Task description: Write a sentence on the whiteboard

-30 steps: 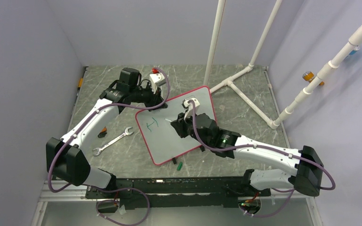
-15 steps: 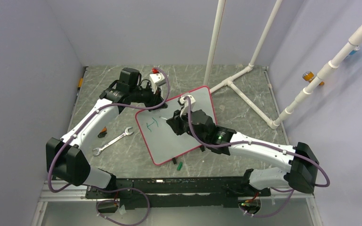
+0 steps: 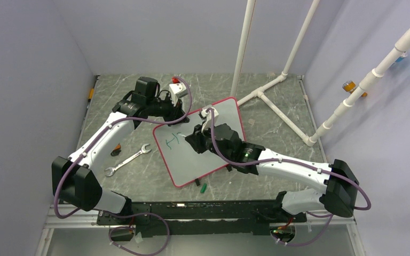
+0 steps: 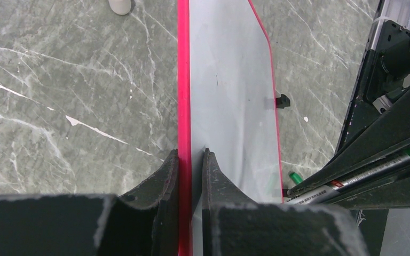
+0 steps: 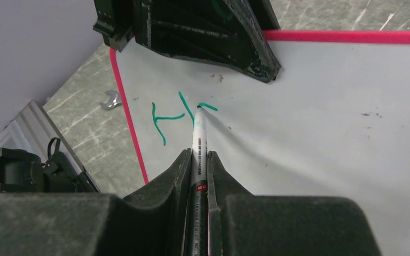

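Note:
The whiteboard (image 3: 213, 154) with a red-pink frame lies tilted mid-table; it also shows in the left wrist view (image 4: 229, 96) and the right wrist view (image 5: 320, 122). My left gripper (image 4: 190, 160) is shut on its far frame edge (image 3: 179, 121). My right gripper (image 5: 198, 160) is shut on a silver marker (image 5: 197, 138) whose tip touches the board. The sentence (image 5: 179, 114) is only a green "H" and a short new stroke beside it, near the board's left end (image 3: 173, 140).
A wrench (image 3: 128, 159) lies left of the board. The green marker cap (image 3: 203, 187) lies by the board's near edge. White PVC pipes (image 3: 277, 85) stand at the back right. A small white camera mount sits on the left arm's wrist.
My right gripper has moved left and a little farther across the board with the marker, and a new green stroke has appeared right of the "H". The left gripper has not moved.

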